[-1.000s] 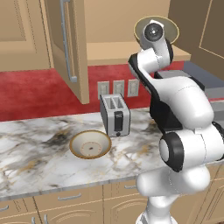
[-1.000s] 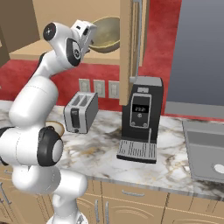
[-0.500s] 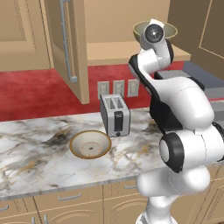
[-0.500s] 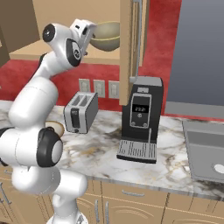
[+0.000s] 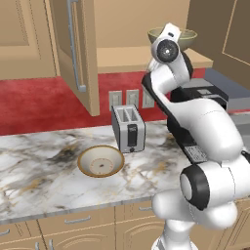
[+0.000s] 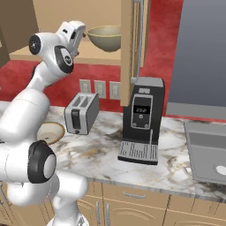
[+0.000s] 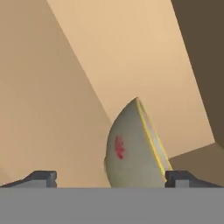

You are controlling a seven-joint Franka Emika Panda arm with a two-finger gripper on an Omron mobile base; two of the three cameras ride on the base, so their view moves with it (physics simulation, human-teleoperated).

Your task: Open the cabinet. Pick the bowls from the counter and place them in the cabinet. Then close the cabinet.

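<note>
Released since earlier frame: olive bowl (image 6: 105,38) now rests on cabinet (image 6: 66,56) shelf, tool (image 7: 111,178) fingers spread apart

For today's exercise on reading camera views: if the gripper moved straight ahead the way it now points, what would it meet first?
Most likely the olive-yellow bowl on the cabinet shelf, lying just beyond the open gripper; behind it is the cabinet's back wall. Exact depth is unclear.

olive bowl (image 5: 188,35): on cabinet (image 5: 141,57) shelf | tan-rimmed bowl (image 5: 100,161): on counter (image 5: 39,166)
</note>
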